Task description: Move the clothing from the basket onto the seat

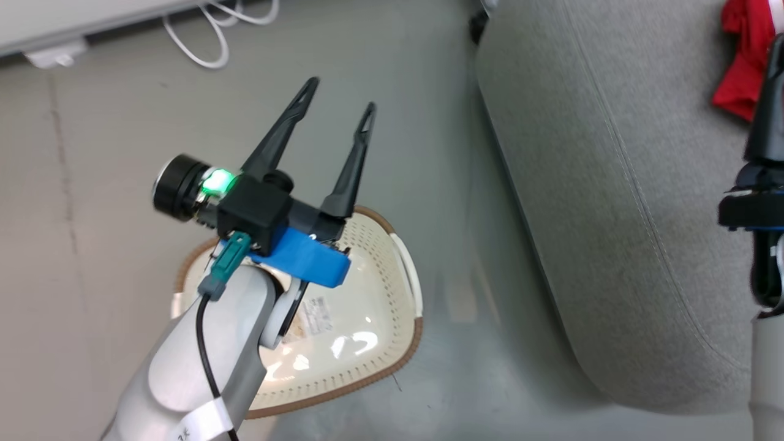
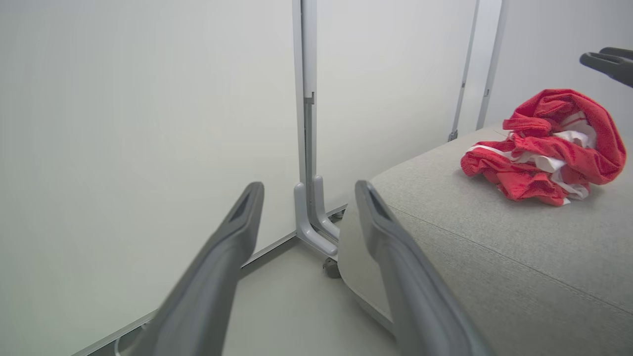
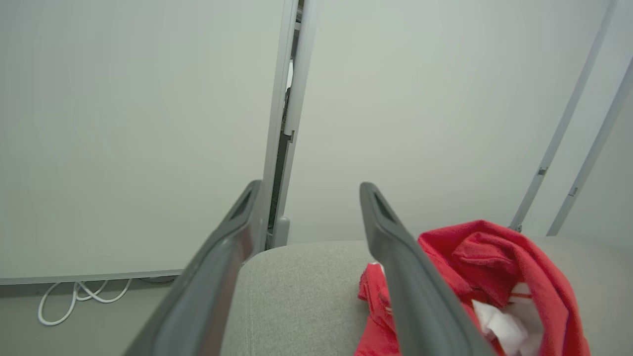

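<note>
The clothing, a crumpled red bundle with white stripes, lies on the grey seat. It also shows at the top right in the head view, clothing on the seat. My right gripper hangs open just above the seat, with the clothing beside and under its right finger and nothing between the fingers. My left gripper stands open and empty over the far rim of the basket. The basket's bare cream floor shows a sticker, and my left arm hides part of it.
White cables lie on the floor by the wall at the back left. A pale partition with a metal post and foot stands behind the seat's corner. A strip of grey floor separates basket and seat.
</note>
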Motion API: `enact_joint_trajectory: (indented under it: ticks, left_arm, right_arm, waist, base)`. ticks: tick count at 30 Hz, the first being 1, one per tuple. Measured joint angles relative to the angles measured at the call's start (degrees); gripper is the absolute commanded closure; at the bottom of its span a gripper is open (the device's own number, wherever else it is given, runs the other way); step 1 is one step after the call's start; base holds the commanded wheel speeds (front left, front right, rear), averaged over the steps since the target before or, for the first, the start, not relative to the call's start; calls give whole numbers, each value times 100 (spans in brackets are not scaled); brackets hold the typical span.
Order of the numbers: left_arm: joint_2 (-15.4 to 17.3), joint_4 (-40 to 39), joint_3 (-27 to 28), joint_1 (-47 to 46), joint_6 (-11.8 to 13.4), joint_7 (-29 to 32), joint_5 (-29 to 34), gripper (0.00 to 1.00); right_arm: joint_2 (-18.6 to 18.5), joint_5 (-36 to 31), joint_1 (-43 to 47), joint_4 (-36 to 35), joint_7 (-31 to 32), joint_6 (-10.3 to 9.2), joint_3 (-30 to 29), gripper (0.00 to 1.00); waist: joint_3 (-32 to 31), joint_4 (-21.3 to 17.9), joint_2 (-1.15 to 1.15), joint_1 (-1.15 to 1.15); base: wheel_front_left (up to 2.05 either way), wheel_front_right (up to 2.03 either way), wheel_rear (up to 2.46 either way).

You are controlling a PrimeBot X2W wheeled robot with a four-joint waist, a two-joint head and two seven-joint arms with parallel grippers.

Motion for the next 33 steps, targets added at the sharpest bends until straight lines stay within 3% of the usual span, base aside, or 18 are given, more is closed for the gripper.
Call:
enact_joint_trajectory:
  ticks: [18,33]
  left_arm:
    - [-493,-25,2075,1666,-224,-7,503,0]
    - [-862,104,2794,2490,-505,-7,820,0]
  right_arm:
    - [324,105,904,247,0,0,708,0]
    - [539,349,1905,464,0,0,955,0]
  waist:
    - [-1442,894,0,-1]
    - [-2103,1346,0,0]
  base:
    - [0,0,0]
    - [0,0,0]
